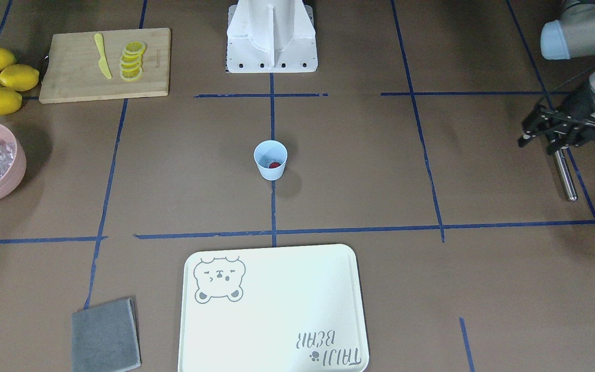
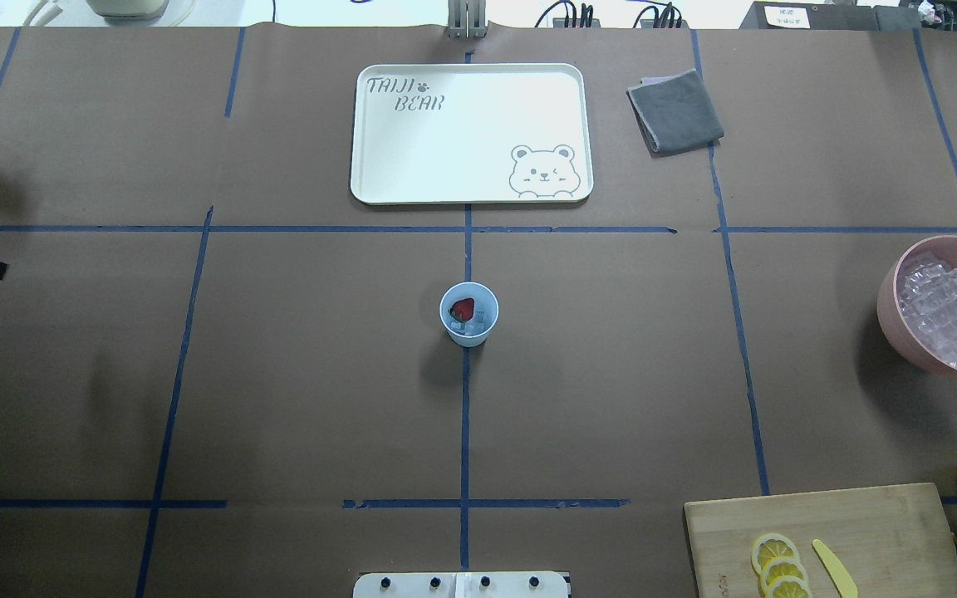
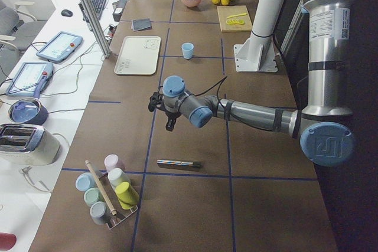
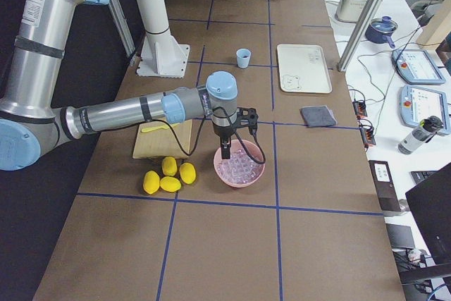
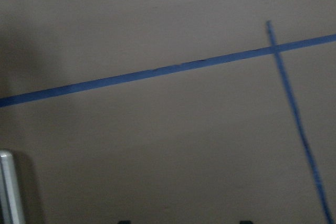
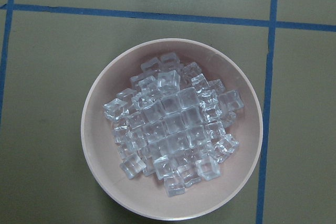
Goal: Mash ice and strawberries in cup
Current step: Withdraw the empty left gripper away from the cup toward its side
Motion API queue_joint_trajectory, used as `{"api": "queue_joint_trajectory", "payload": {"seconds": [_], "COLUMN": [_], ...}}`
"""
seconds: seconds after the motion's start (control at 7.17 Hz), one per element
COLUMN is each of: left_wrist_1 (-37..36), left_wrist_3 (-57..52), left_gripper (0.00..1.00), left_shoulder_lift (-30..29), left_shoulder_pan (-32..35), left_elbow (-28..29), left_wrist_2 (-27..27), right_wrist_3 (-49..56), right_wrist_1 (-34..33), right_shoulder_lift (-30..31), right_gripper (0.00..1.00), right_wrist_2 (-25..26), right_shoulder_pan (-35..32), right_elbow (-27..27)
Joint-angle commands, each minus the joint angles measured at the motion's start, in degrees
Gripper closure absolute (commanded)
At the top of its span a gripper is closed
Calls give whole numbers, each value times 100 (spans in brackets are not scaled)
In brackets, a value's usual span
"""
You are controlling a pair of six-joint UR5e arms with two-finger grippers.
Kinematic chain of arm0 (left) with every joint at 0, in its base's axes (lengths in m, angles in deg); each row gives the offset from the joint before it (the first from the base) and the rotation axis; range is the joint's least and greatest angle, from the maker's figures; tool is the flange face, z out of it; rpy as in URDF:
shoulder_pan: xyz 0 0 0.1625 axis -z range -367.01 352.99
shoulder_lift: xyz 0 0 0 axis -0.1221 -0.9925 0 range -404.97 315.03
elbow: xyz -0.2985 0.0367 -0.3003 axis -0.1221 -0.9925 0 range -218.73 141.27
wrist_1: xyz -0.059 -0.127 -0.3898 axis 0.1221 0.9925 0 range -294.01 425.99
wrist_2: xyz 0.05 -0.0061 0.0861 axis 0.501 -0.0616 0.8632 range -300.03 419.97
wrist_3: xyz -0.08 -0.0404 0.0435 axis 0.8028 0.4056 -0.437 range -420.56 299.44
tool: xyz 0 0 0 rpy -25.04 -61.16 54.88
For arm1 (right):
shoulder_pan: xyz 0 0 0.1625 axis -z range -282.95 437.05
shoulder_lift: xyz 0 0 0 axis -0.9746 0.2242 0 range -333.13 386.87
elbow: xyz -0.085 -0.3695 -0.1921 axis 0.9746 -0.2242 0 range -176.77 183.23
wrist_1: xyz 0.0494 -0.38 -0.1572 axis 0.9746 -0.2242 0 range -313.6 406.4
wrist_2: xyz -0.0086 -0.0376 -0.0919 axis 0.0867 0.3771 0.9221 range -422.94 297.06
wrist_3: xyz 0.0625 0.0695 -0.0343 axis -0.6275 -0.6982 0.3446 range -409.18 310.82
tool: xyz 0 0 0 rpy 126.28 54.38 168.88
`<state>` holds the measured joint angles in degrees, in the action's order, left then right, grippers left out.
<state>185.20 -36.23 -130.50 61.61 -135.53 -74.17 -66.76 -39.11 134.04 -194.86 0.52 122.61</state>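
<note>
The cup point(image 1: 270, 172) is small, light blue and tapered, with plain walls and a round rim. It stands upright near the middle of the table point(image 1: 370, 170), on a blue tape line, well apart from both grippers. Inside it lies one strawberry point(image 2: 463, 309), small, round and dark red. Beside the berry a few pieces of ice point(image 2: 479, 318) show as pale, glassy cubes on the bottom. In the front view only the berry is clear; the cubes are hard to make out there.

Much more ice fills the pink bowl point(image 6: 93, 145) on the robot's right side: clear, colourless cubes, heaped in the centre. The right gripper point(image 4: 231, 144) hangs over this bowl and points down. It shows only in the right side view, with its jaws wide open.

The left gripper point(image 1: 538, 144) hovers over the table at the robot's far left, with its jaws partly open and nothing between them. A metal rod point(image 1: 565, 178) lies flat on the table near it, not touched.

Next to the bowl, toward the robot, are four lemons point(image 1: 0, 77) and a board point(image 1: 70, 77) with lemon slices point(image 1: 132, 61) and a yellow knife point(image 1: 103, 62). A tray point(image 1: 277, 310) and a grey cloth point(image 1: 105, 336) lie on the far side.
</note>
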Motion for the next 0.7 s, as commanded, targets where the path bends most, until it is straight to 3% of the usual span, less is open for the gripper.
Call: {"api": "queue_joint_trajectory", "payload": {"seconds": [0.0, 0.28, 0.56], "left_wrist_1": [-30, 49, 58], "left_wrist_3": [-421, 260, 273], "left_gripper": [23, 21, 21], "left_shoulder_lift": [-234, -350, -376], "left_shoulder_pan": [292, 284, 196], "left_elbow": [1282, 1542, 1690], "left_wrist_2": [37, 133, 133], "right_wrist_3": [44, 44, 35], "right_wrist_1": [8, 8, 8], "right_shoulder_lift": [32, 41, 32], "right_gripper": [0, 0, 0], "right_wrist_2": [0, 0, 17], "right_shoulder_pan": [-29, -29, -29], "right_elbow": [6, 32, 23]}}
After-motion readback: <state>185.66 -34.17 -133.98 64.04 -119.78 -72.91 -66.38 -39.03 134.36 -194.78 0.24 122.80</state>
